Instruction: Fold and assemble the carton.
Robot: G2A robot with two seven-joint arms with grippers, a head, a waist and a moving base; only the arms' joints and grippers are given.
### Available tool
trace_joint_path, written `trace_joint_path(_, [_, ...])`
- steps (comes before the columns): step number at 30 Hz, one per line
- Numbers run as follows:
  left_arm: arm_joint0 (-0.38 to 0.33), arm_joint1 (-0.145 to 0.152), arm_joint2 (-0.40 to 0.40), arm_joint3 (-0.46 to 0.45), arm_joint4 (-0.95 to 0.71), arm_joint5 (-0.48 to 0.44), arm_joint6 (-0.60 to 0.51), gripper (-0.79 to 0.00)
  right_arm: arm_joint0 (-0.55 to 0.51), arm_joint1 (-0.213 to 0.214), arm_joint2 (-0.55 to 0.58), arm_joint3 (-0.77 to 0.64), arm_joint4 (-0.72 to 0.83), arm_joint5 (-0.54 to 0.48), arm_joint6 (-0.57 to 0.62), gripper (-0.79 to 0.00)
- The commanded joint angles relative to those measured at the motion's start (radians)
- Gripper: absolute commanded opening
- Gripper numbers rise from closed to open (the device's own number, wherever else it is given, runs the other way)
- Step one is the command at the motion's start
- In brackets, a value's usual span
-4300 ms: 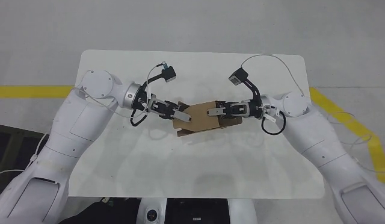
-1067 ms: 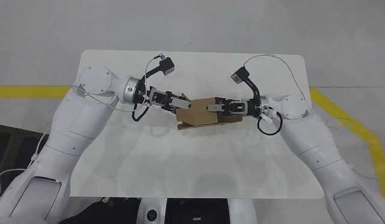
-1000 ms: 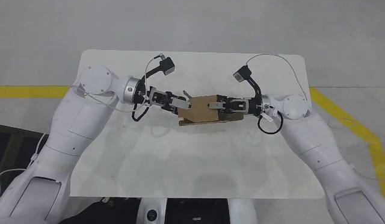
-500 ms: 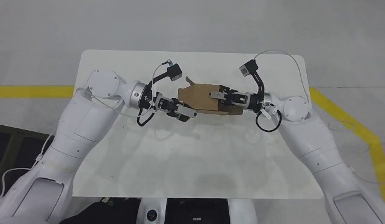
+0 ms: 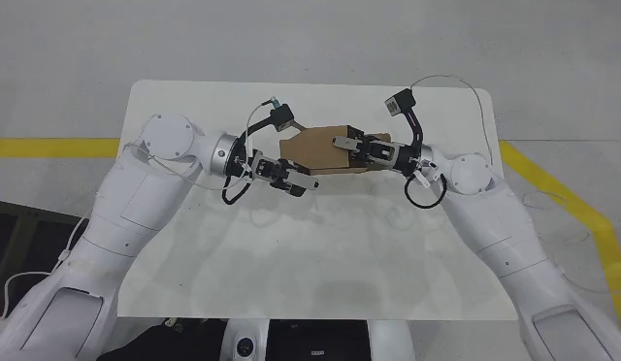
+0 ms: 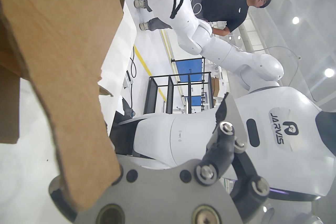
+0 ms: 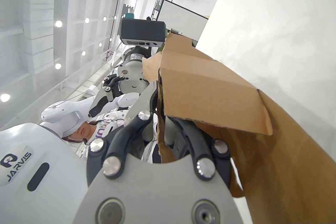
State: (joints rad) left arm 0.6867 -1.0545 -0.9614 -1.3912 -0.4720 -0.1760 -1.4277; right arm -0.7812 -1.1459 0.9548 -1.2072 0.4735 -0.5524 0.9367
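Carton (image 5: 315, 148) now farther back, pinched by right tool (image 5: 341, 144); left tool (image 5: 305, 183) open at its near edge.

Top view: from above the arms, facing straight down; far off; takes in the whole table (image 5: 194, 254).
Left wrist view: very near, against the carton (image 6: 57, 51), facing out sideways.
Right wrist view: very near, looking along carton toward table.
Shared: carton, table.

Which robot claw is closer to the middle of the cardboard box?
Right. The right gripper is over the carton, clamped on it; the left gripper sits open at its near edge.
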Motion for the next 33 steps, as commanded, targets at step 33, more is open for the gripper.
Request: trace_joint_path(33, [0.059,0.051,-0.069,0.037,0.406,0.032,0.179,0.0,-0.142,0.021,0.143,-0.102,0.144,0.012,0.046,-0.785])
